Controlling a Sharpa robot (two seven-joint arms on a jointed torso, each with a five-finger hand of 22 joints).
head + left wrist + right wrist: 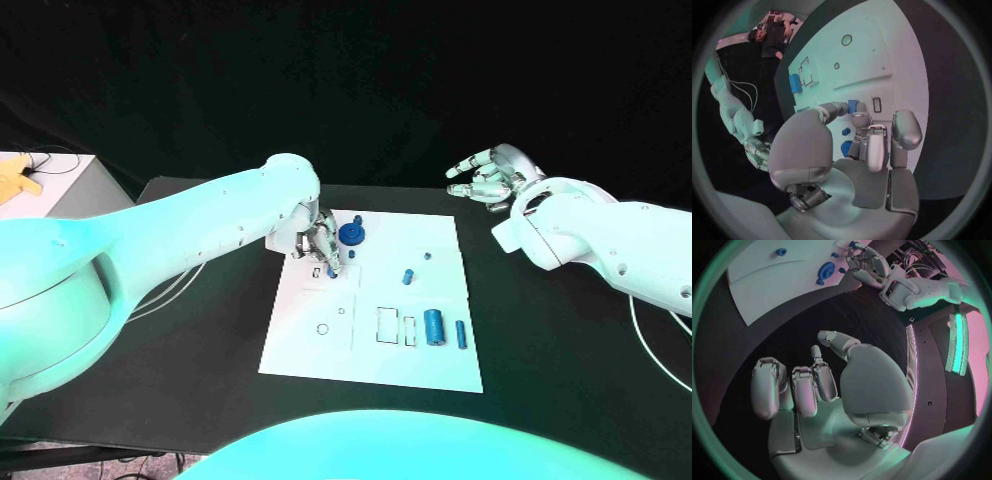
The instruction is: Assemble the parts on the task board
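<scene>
The white task board (378, 345) lies mid-table. My left hand (317, 243) hangs over its far left part, fingers pointing down. A small blue part (852, 106) sits pinched between the thumb and a fingertip, just above the board beside a small rectangular slot (876, 104). A blue gear-shaped part (355, 236) lies right next to that hand. On the board also lie a small blue piece (408, 277), a thick blue cylinder (434, 326) and a thin blue peg (462, 334). My right hand (490, 175) is raised off the board's far right corner, fingers apart, holding nothing.
Outlined slots and holes (387, 325) mark the board's near half. A pale stand with a yellow object (18, 180) is at the far left. Cables trail on the table beside the left arm (173, 290) and the right arm (656, 340).
</scene>
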